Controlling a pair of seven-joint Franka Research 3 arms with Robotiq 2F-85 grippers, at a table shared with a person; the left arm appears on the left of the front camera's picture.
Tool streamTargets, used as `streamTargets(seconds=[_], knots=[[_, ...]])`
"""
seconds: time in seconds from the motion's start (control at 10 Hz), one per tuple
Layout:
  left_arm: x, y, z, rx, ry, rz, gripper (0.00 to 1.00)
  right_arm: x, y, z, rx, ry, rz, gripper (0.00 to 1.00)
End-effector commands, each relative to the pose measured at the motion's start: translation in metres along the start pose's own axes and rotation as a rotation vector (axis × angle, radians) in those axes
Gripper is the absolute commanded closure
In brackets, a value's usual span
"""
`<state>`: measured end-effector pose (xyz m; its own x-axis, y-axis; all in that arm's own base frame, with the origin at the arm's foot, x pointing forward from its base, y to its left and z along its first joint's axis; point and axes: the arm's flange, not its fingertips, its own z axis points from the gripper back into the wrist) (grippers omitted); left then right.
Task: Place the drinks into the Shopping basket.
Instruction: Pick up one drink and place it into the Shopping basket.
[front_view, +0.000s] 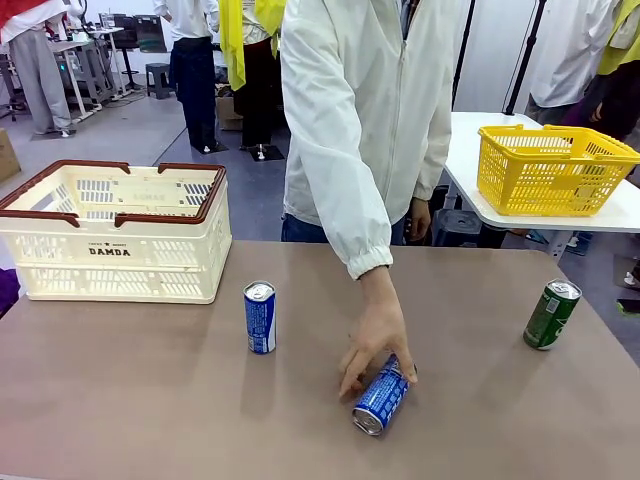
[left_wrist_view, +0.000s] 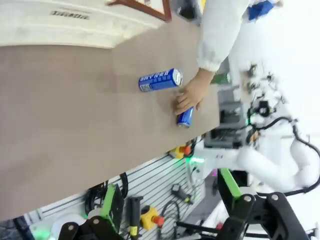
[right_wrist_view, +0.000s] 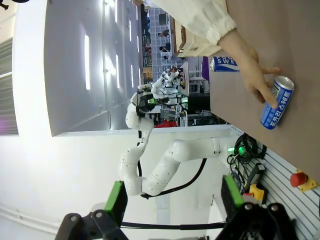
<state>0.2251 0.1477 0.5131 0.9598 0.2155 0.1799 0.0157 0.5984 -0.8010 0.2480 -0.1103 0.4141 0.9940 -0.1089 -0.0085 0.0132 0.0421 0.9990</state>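
We count three drinks on counter (front_view: 130, 400):
- blue can (front_view: 260, 317) upright, near middle
- second blue can (front_view: 381, 397) lying on side at near edge, person's hand (front_view: 375, 340) touching it
- green can (front_view: 551, 314) standing at right

Silver tops, white lettering. Shopping basket (front_view: 110, 262) sits far left.

We judge cans light, stiff, slick and apt to roll; grip mid-body.

Left end effector (left_wrist_view: 170, 185) and right end effector (right_wrist_view: 172, 187) both spread wide, holding nothing.

Front cam sits at the near edge of the table (front_view: 120, 400), looking down and across to the far edge, pretty close in. Both wrist cams hang well back off that near edge, rolled sideways. All three catch the person's hand (front_view: 375, 345) on the lying blue can (front_view: 381, 400).
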Motion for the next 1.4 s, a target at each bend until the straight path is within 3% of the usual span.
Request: streamTargets(seconds=[0.0, 0.2, 0.4, 0.6, 0.8, 0.9, 1.0, 1.1, 1.2, 1.3], knots=[[-0.02, 0.015, 0.014, -0.063, -0.083, 0.022, 0.0, -0.002, 0.0, 0.004, -0.013, 0.017, 0.026, 0.0], [-0.025, 0.019, 0.007, -0.049, -0.079, 0.039, 0.0, -0.002, 0.0, 0.004, -0.013, 0.017, 0.026, 0.0], [-0.009, -0.018, -0.02, -0.002, -0.004, -0.014, 0.0, -0.002, 0.0, 0.004, -0.013, 0.017, 0.026, 0.0], [0.031, -0.115, -0.118, 0.172, 0.258, -0.199, 0.0, -0.002, 0.0, 0.004, -0.013, 0.017, 0.026, 0.0], [0.049, -0.195, -0.238, 0.4, 0.446, -0.355, 0.0, -0.002, 0.0, 0.004, -0.013, 0.017, 0.026, 0.0], [0.052, -0.22, -0.284, 0.485, 0.451, -0.377, 0.0, -0.002, 0.0, 0.004, -0.013, 0.017, 0.026, 0.0], [0.06, -0.234, -0.319, 0.621, 0.361, -0.307, 0.0, -0.002, 0.0, 0.004, -0.013, 0.017, 0.026, 0.0], [0.061, -0.241, -0.336, 0.698, 0.341, -0.25, 0.0, -0.002, 0.0, 0.004, -0.013, 0.017, 0.026, 0.0], [0.003, -0.238, -0.319, 0.457, 0.442, -0.388, 0.0, -0.002, 0.0, 0.004, -0.013, 0.017, 0.026, 0.0], [0.003, -0.238, -0.319, 0.457, 0.442, -0.388, 0.0, -0.002, 0.0, 0.004, -0.013, 0.017, 0.026, 0.0]])
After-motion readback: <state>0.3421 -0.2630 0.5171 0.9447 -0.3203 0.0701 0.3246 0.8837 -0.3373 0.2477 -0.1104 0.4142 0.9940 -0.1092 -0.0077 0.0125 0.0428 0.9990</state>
